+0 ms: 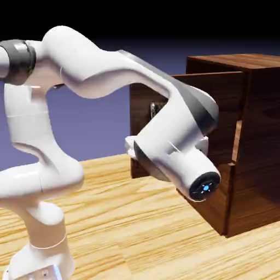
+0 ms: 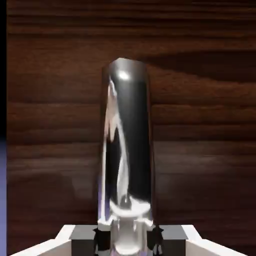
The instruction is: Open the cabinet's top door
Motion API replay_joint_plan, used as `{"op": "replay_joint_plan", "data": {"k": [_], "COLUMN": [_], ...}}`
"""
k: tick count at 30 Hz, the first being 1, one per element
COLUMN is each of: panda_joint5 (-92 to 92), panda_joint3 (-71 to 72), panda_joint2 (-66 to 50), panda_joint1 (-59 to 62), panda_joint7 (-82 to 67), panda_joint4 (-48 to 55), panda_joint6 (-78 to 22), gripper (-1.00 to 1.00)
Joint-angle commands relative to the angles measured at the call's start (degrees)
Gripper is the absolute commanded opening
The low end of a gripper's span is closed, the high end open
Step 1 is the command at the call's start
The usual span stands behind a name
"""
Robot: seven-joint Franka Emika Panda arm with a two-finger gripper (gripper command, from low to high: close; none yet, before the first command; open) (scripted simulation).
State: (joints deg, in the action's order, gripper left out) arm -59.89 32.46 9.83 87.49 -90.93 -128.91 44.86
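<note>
The gripper (image 2: 127, 240) is clamped on the silver handle (image 2: 127, 150) at six o'clock, and the top door (image 1: 219, 109) stands partly out from the cabinet (image 1: 257, 164), more pulling left.

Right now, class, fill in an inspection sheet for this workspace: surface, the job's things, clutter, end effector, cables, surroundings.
Surface: light wood-grain table, bare where it shows.
Job's things: dark brown cabinet; its top door stands out from the cabinet front, partly open. Its silver handle fills the middle of the hand view.
Clutter: nothing seen.
End effector: end effector hidden behind the arm in the exterior view; in the hand view the fingers sit close on either side of the handle, apparently shut on it.
Cables: nothing seen.
Surroundings: plain blue-violet backdrop, dark toward the top.
</note>
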Motion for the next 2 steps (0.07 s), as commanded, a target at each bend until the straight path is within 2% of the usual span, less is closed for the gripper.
{"op": "replay_joint_plan", "data": {"k": [1,2], "panda_joint5": [0.0,0.0], "panda_joint3": [0.0,0.0], "panda_joint2": [0.0,0.0], "panda_joint1": [0.0,0.0], "panda_joint7": [0.0,0.0], "panda_joint4": [0.0,0.0], "panda_joint6": [0.0,0.0], "gripper": [1.0,1.0]}}
